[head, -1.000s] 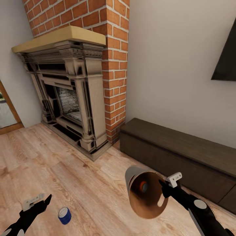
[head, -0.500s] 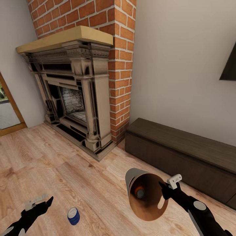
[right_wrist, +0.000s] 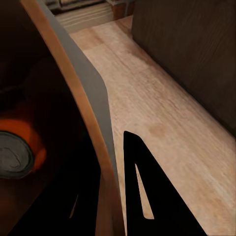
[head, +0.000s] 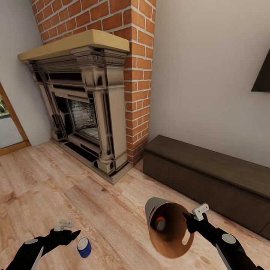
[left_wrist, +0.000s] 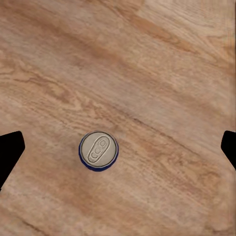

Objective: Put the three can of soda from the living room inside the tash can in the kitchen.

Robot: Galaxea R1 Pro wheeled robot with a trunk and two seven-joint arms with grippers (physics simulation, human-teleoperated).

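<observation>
Blue can (head: 84, 247) is standing upright on the plank floor (head: 112, 210), long axis vertical, top facing up, right by the left gripper (head: 71, 235), whose fingers are spread wide on either side of it. Looks light, stiff and a bit slick, so I'd squeeze the round sides midway. Right gripper (head: 189, 221) is pinching the bin's rim, trash can (head: 168, 228) tipped with its mouth toward us, orange can (head: 160, 222) lying inside. Fireplace (head: 82, 108) stands beyond

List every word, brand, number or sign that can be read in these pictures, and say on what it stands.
None can be read.
Blue can: its side label is too small and blurred to read; its top bears no text.
Orange can in the bin: no text shows.
</observation>
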